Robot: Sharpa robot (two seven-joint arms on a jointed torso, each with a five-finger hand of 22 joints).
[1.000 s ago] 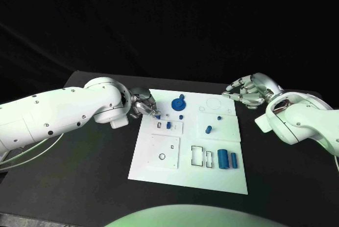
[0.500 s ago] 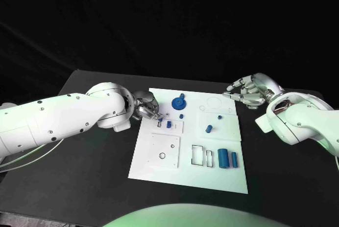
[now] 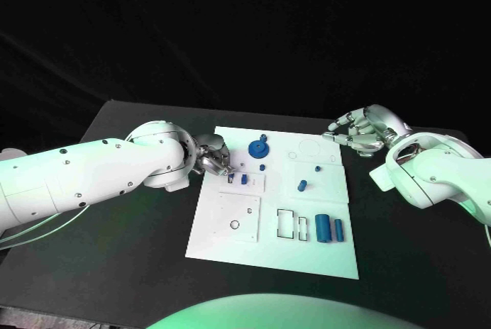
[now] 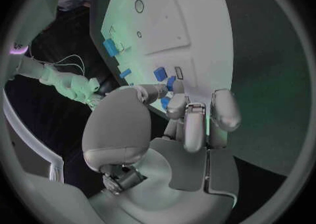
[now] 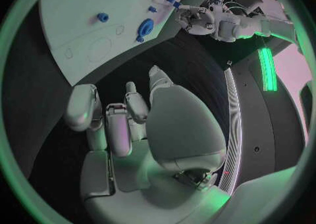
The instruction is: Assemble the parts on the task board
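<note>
Left hand [image 3: 212,159] advanced over task board [image 3: 268,238]; blue cylinder [image 3: 323,230] lengthwise.

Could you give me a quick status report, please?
Left hand fingertips at small blue parts on task board. Right hand curled, empty, off board. Nothing blocking.

White rectangular task board [image 3: 268,240] lies flat on my table. Blue round knobbed part [image 3: 260,150] sits near its far edge; two blue cylindrical parts [image 3: 328,230] lie side by side toward its near right.
</note>
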